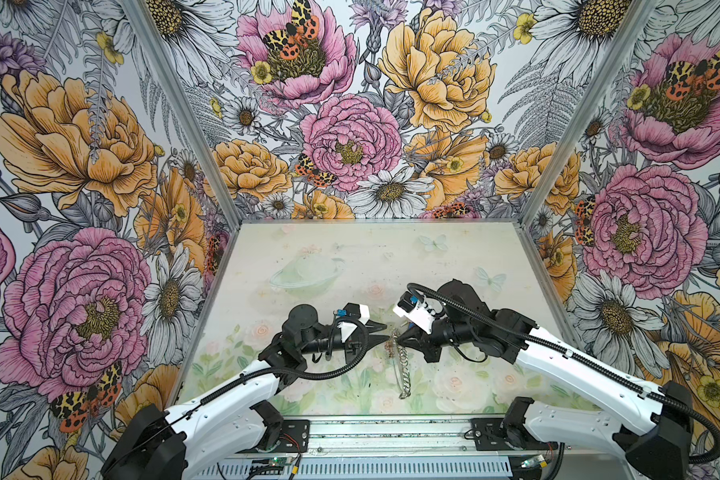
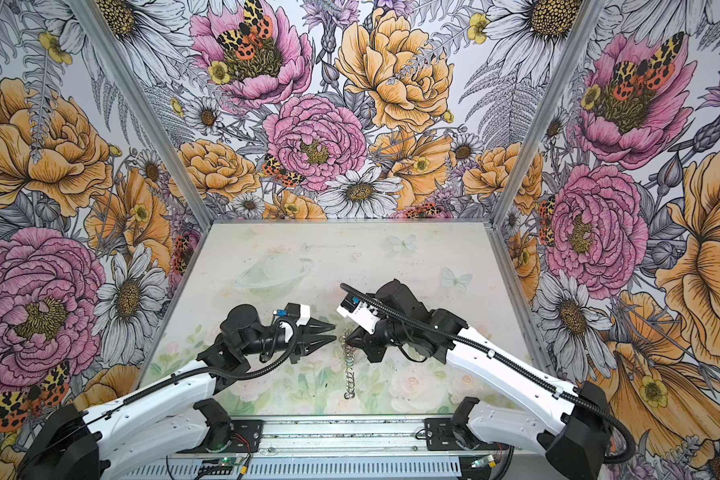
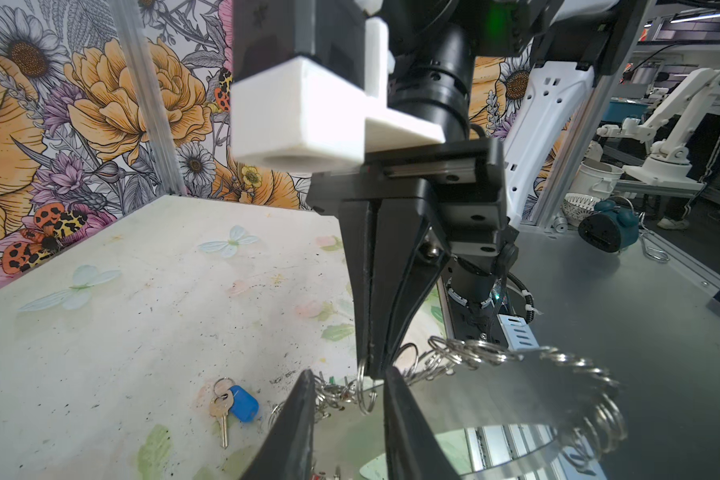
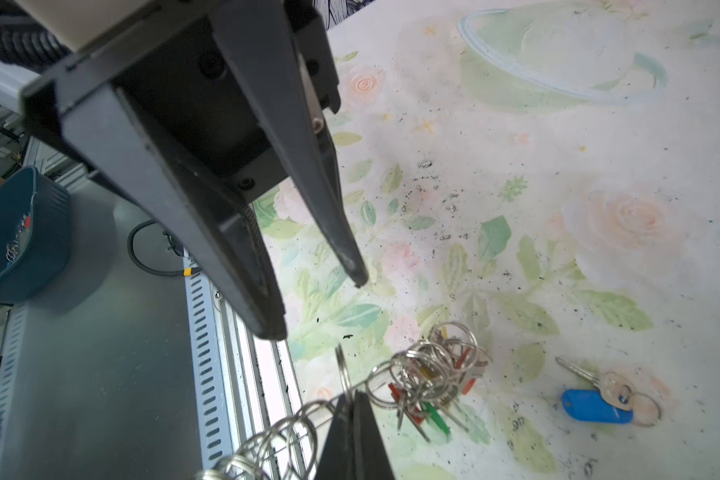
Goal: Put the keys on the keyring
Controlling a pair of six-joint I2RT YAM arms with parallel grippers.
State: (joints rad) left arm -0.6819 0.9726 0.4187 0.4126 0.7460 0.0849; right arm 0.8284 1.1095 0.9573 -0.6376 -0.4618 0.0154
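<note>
The keyring (image 1: 404, 374) (image 2: 350, 374) stands edge-on above the table's front middle, like a chain in both top views. In the left wrist view it is a grey hoop (image 3: 516, 395) rimmed with wire loops. My right gripper (image 4: 352, 395) (image 1: 398, 341) is shut on its upper rim. A bunch of keys (image 4: 429, 386) with red, green and yellow tags hangs on the hoop beside those jaws. My left gripper (image 3: 350, 372) (image 2: 333, 332) is open just left of the keyring, with nothing gripped. One key with a blue tag (image 4: 595, 406) (image 3: 244, 403) lies alone on the table.
The pale flowered table (image 1: 350, 257) is walled by flower-printed panels on three sides. A metal rail (image 1: 391, 432) runs along its front edge. Off the table stand a teal bin (image 4: 13, 232) and a teal clock (image 3: 607, 228).
</note>
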